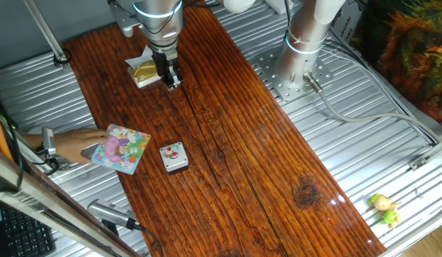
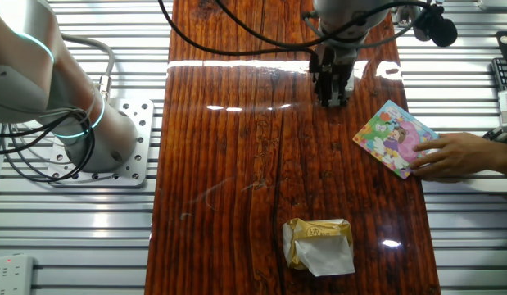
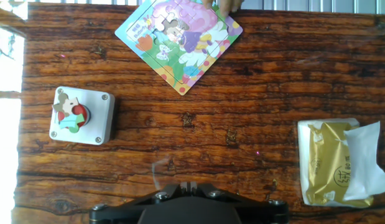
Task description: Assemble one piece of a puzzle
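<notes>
The puzzle [image 3: 179, 40], a flat square board with a pastel cartoon in pink, green, blue and yellow, lies flat on the wood, turned corner-on, well ahead of the gripper [image 1: 171, 80] in the hand view. The piece [image 3: 69, 113], tiny and whitish with red and green marks, lies atop the grey box [image 3: 82, 116], ahead and left of the fingers, apart from the board.

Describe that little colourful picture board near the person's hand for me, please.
The puzzle is a thin, flat square board, apparently cardboard, with a pastel cartoon girl in pink, green, blue and yellow, and visible jigsaw seams. It lies flat on the wooden table, turned cornerwise to the planks, at the table's edge. A person's hand touches its outer edge.
</notes>
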Controlling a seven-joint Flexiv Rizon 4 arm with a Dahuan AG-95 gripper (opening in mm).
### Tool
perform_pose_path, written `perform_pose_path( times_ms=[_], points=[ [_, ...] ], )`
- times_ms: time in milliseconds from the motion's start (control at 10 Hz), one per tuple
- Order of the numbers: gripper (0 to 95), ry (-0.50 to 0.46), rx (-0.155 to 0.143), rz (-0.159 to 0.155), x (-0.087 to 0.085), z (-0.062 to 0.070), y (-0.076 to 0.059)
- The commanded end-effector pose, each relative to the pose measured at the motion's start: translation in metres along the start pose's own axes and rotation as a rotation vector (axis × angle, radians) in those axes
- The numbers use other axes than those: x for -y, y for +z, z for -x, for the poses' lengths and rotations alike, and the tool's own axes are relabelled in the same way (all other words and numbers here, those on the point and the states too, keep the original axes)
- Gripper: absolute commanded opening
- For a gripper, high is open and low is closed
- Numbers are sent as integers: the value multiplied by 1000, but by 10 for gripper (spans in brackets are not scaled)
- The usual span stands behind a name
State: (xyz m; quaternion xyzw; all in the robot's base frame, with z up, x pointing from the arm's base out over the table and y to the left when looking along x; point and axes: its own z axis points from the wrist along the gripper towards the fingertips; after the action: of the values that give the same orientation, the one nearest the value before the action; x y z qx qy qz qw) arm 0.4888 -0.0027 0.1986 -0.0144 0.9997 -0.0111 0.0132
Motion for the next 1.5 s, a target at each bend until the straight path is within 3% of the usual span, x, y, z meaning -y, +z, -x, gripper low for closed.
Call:
perform_pose_path(
  times_ms=[100, 1100, 1500],
  points=[
    [0, 2, 1, 6, 1, -1, -1],
    [0, -5, 7, 36, 1, -3, -5],
    [0, 15, -10, 39, 1, -3, -5]
  ],
)
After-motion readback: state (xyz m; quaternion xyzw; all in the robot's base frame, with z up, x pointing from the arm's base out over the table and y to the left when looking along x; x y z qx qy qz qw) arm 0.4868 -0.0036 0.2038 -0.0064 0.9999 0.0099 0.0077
